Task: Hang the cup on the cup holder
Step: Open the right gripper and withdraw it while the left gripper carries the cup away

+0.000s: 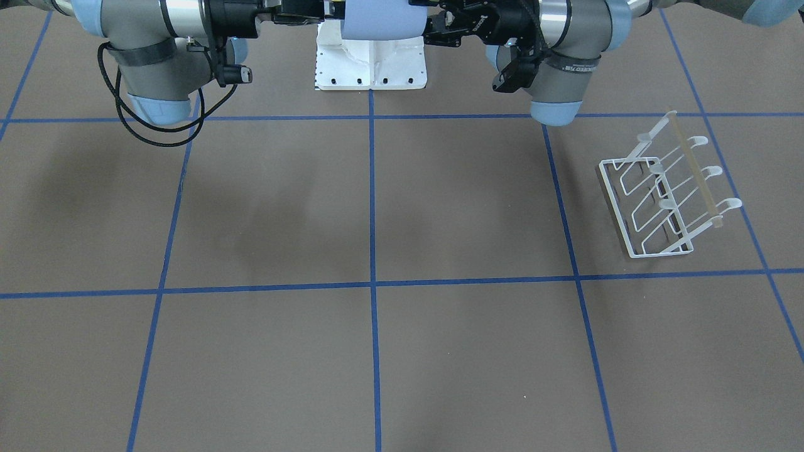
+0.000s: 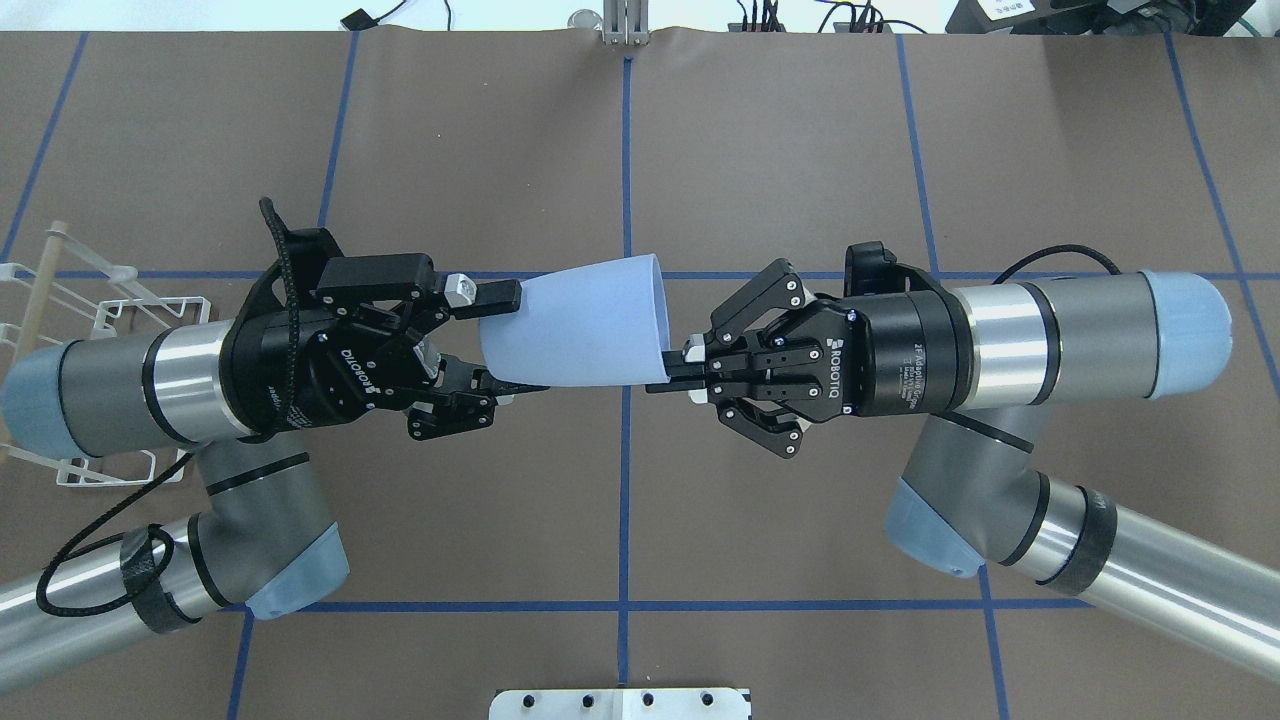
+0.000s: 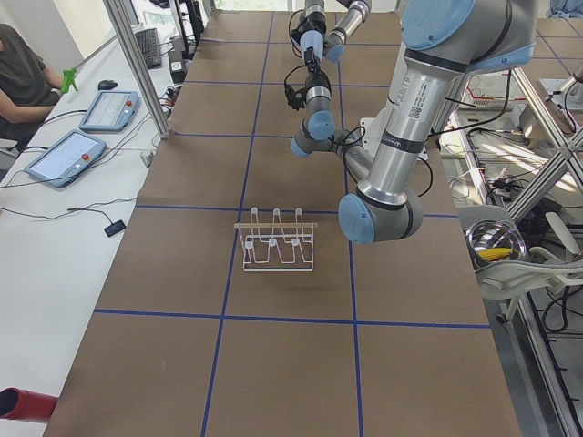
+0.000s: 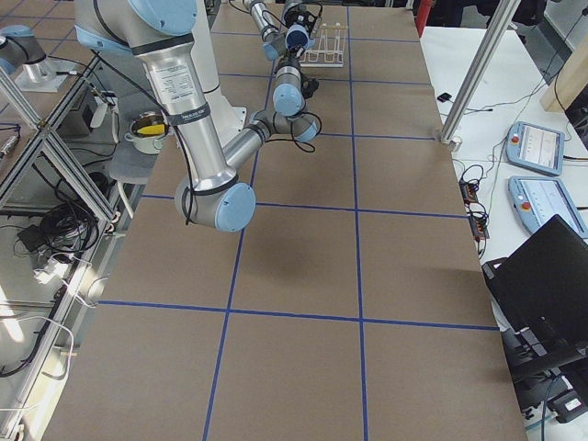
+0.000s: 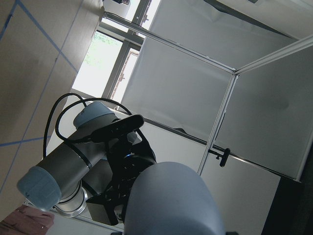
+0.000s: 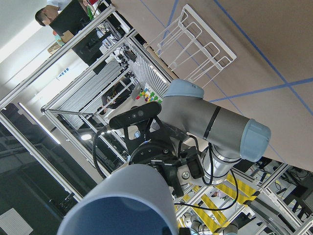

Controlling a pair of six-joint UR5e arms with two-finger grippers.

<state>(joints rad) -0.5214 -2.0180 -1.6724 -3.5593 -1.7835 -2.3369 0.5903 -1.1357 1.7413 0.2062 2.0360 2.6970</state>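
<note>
The light blue cup (image 2: 580,325) is held lying on its side in mid-air between both grippers, above the table's middle. My left gripper (image 2: 510,340) has one finger on each side of the cup's narrow base and is closing on it. My right gripper (image 2: 672,368) pinches the wall of the wide rim, shut on it. The front-facing view shows the cup (image 1: 383,22) at the top edge. The cup fills the bottom of the left wrist view (image 5: 171,200) and the right wrist view (image 6: 127,205). The white wire cup holder (image 2: 110,310) stands on the table at my far left, partly hidden under my left forearm, and shows whole in the front-facing view (image 1: 666,194).
The white robot base plate (image 1: 370,63) sits at the near table edge below the cup. Blue tape lines (image 1: 372,282) grid the brown table. Operators' tablets (image 3: 77,150) lie on a side desk. A metal bowl (image 3: 495,244) sits off the table behind the left arm.
</note>
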